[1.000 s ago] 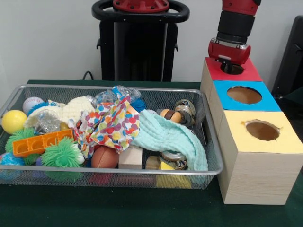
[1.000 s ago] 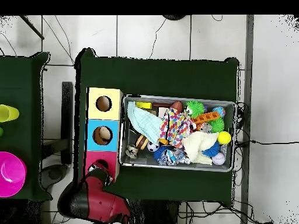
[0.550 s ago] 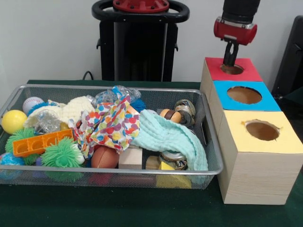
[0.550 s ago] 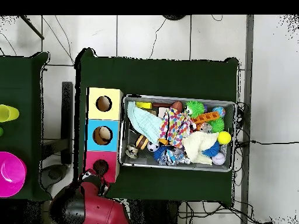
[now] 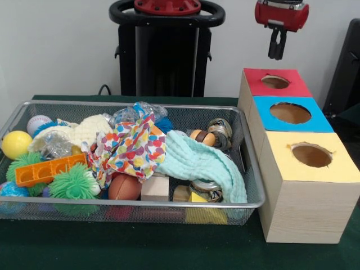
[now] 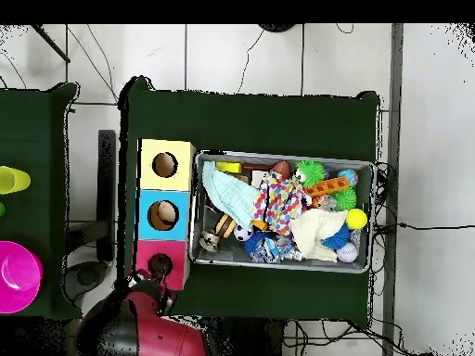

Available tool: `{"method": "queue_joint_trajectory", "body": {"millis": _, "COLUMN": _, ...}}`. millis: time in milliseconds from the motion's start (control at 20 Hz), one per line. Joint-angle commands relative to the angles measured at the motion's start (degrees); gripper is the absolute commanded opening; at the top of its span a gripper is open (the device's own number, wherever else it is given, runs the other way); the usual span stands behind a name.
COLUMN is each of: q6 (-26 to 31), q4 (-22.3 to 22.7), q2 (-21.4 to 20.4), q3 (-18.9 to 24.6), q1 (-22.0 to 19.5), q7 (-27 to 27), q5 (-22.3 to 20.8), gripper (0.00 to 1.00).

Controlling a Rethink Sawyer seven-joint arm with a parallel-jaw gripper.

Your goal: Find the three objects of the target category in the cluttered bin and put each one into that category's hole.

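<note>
- Front view: the gripper (image 5: pixel 277 52) hangs above the red box's hole (image 5: pixel 275 82), fingers pressed close together and pinching nothing.
- By my reading it stands between a drop and the next search. The next move calls for swinging across to the wire bin (image 5: pixel 247 169) and picking out a target from under the mint cloth (image 5: pixel 197 163) and the spotted cloth (image 5: pixel 132 149).
- Which category is wanted cannot be told.
- No writing or brand is readable.
- Overhead view: the arm (image 6: pixel 139 324) sits beside the red box (image 6: pixel 147 252); the blue box's hole (image 6: pixel 162 215) seems to hold something.
- No labels are legible.
</note>
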Motion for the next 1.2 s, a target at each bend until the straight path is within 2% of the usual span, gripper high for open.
{"method": "queue_joint_trajectory", "body": {"millis": 50, "q6": 1.36, "q4": -6.83, "q2": -0.15, "q3": 1.90, "q1": -7.43, "q7": 0.89, "q5": -4.82, "gripper": 0.00}}
{"method": "queue_joint_trajectory", "body": {"millis": 200, "q6": -2.78, "q4": -7.14, "q2": 0.83, "q3": 5.72, "q1": -13.24, "q7": -1.13, "q5": -7.41, "gripper": 0.00}}
{"method": "queue_joint_trajectory", "body": {"millis": 300, "q6": -5.22, "q4": -8.12, "q2": 1.84, "q3": 6.71, "q1": -16.08, "q7": -1.25, "q5": -9.76, "gripper": 0.00}}
{"method": "queue_joint_trajectory", "body": {"millis": 450, "q6": -5.16, "q4": -9.43, "q2": 2.69, "q3": 11.10, "q1": -22.84, "q7": -3.57, "q5": -13.01, "gripper": 0.00}}
{"method": "queue_joint_trajectory", "body": {"millis": 650, "q6": -1.90, "q4": -11.26, "q2": 2.44, "q3": 13.95, "q1": -27.34, "q7": -4.68, "q5": -15.93, "gripper": 0.00}}
{"method": "queue_joint_trajectory", "body": {"millis": 950, "q6": 0.90, "q4": -13.22, "q2": 2.24, "q3": 15.62, "q1": -29.25, "q7": -3.03, "q5": -18.90, "gripper": 0.00}}
{"method": "queue_joint_trajectory", "body": {"millis": 1200, "q6": 0.69, "q4": -14.63, "q2": 2.81, "q3": 14.75, "q1": -28.22, "q7": -1.19, "q5": -20.76, "gripper": 0.00}}
